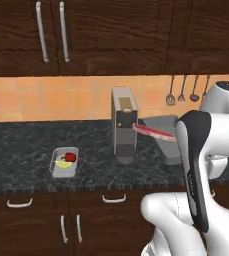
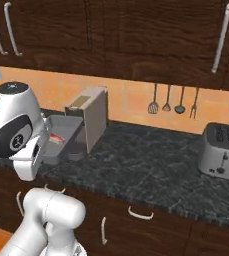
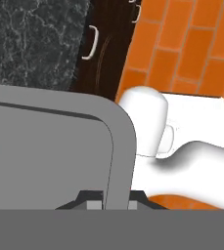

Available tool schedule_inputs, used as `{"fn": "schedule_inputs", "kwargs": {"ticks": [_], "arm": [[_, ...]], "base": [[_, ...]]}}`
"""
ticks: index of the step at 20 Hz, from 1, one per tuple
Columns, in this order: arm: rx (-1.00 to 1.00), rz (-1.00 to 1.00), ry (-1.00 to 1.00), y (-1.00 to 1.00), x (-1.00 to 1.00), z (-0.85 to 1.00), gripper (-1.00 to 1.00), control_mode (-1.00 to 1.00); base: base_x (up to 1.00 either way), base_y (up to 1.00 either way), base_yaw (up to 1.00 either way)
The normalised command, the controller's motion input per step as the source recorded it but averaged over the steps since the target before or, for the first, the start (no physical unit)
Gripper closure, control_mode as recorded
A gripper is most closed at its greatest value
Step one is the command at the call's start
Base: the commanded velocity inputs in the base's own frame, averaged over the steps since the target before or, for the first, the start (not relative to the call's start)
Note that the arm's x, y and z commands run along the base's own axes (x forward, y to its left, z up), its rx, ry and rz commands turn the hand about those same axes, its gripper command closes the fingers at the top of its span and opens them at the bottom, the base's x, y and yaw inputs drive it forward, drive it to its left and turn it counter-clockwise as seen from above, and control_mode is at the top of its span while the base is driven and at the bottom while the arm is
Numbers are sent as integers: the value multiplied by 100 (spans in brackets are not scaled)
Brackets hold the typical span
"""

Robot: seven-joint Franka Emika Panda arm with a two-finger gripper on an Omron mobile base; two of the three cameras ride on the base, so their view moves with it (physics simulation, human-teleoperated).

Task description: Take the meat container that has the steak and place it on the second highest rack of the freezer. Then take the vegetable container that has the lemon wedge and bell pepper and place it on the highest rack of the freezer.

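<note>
The grey meat container (image 1: 167,136) hangs tilted above the counter, with the red steak (image 1: 152,131) jutting out of its left side. From the right base view the same container (image 2: 62,131) shows beside my arm, and the steak (image 2: 56,138) lies inside it. My gripper (image 3: 115,202) is shut on the container's rim (image 3: 118,146), one dark fingertip on each side of it. The vegetable container (image 1: 65,163) rests on the counter at the left, holding the lemon wedge (image 1: 63,164) and the red bell pepper (image 1: 71,157). The freezer and its racks are out of view.
A tall grey coffee machine (image 1: 124,125) stands just left of the held container. A toaster (image 2: 221,152) sits at the counter's right end. Utensils (image 2: 172,101) hang on the orange tile wall. Dark wall cabinets (image 1: 86,35) overhang the black counter (image 1: 21,150).
</note>
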Motion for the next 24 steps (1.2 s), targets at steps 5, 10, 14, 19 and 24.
{"fn": "schedule_inputs", "kwargs": {"ticks": [5, 10, 14, 19, 24], "arm": [[0, 0, 0, 0, 0, 0, 100, 100], [0, 0, 0, 0, 0, 0, 100, 100], [0, 0, 0, 0, 0, 0, 100, 100], [0, 0, 0, 0, 0, 0, 100, 100], [0, 0, 0, 0, 0, 0, 100, 100]], "base": [[-19, 61, 93], [-22, 37, 100], [-19, 15, 100], [-19, 10, 100], [-18, 3, 100]]}}
